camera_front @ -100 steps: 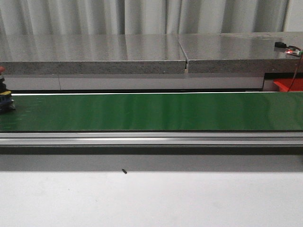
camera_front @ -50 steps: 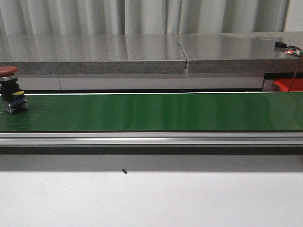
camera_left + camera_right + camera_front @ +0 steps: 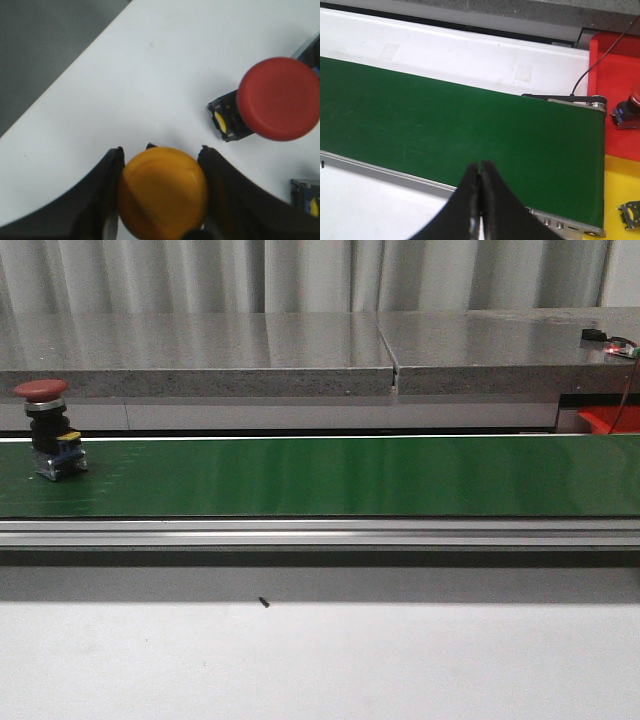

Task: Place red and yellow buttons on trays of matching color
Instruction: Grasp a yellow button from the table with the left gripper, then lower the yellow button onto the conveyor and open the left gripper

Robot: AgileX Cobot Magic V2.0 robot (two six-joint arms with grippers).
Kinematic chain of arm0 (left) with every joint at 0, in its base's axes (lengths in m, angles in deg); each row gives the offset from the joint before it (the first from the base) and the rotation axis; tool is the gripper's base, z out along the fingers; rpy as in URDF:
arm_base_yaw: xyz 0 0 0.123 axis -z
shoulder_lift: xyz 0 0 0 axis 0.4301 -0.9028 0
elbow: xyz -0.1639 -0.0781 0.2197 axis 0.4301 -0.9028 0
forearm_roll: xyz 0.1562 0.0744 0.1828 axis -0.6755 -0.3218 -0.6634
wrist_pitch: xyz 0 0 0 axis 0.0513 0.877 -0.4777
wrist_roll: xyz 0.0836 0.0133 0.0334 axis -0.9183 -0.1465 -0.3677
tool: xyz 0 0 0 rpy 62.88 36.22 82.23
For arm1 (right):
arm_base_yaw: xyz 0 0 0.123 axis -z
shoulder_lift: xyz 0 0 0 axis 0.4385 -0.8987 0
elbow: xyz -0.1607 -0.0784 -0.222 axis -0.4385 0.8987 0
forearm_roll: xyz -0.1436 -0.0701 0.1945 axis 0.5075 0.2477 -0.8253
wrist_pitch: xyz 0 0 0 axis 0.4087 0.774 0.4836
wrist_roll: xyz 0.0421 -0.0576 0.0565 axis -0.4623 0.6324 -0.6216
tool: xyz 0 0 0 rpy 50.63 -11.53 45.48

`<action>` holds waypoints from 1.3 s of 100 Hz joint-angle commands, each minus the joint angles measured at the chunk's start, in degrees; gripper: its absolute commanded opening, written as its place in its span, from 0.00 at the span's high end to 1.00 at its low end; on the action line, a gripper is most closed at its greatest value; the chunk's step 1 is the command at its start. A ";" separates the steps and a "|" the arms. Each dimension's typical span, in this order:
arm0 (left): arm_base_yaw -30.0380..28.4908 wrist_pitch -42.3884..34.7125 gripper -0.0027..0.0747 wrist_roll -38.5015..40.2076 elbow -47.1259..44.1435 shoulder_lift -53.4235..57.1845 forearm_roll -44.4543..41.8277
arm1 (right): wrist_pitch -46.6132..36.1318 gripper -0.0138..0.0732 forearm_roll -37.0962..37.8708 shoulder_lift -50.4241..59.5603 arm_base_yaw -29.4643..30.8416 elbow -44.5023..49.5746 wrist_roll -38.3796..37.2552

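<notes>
Left tool (image 3: 161, 200): clamped on a round yellow-orange plastic button cap (image 3: 162, 192), one black finger (image 3: 102, 200) pressed on each side of it; seen only in the left wrist view.
White tabletop (image 3: 140, 85): lies under the left tool; a red mushroom-head button (image 3: 277, 98) with a dark body and yellow detail rests on it, near the yellow cap but apart from it.
Right tool (image 3: 480, 200): fingers (image 3: 492, 202) brought together with nothing between them, held above the near edge of the green conveyor belt (image 3: 445, 130).
Red plastic tray (image 3: 615, 85): sits past the belt's end; a dark-bodied red button (image 3: 626, 107) lies in it.
Yellow tray (image 3: 620, 195): adjoins the red tray, beside the belt's end.
Belt, front view: a red-capped black button with a blue-and-yellow base (image 3: 52, 430) stands upright near the left end of the belt.
</notes>
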 commanded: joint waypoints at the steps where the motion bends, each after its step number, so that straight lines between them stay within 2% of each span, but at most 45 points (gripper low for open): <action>1: 0.23 -1.04 0.94 -0.03 1.68 6.03 0.85 | -3.36 0.97 -0.47 0.30 -0.09 -1.40 0.70; 16: 0.82 3.78 0.96 -0.03 1.68 11.54 1.99 | -3.36 0.97 -0.47 0.30 -0.09 -1.40 0.70; 28: 3.63 6.99 0.96 -0.03 1.68 16.20 2.02 | -3.36 0.97 -0.47 0.30 -0.09 -1.40 0.70; 52: 14.74 11.16 0.96 -0.03 1.68 22.69 2.50 | -3.36 0.97 -0.47 0.30 -0.09 -1.40 0.70; 68: 21.65 11.20 0.96 -0.03 1.57 22.51 2.50 | -3.36 0.97 -0.47 0.30 -0.09 -1.40 0.70; 83: 25.73 10.52 0.96 -0.03 1.57 20.77 2.50 | -3.31 0.97 -0.47 0.30 -0.09 -1.40 0.70; 130: 27.76 11.52 0.95 -0.03 1.48 13.91 3.13 | -3.31 0.97 -0.47 0.30 -0.09 -1.40 0.70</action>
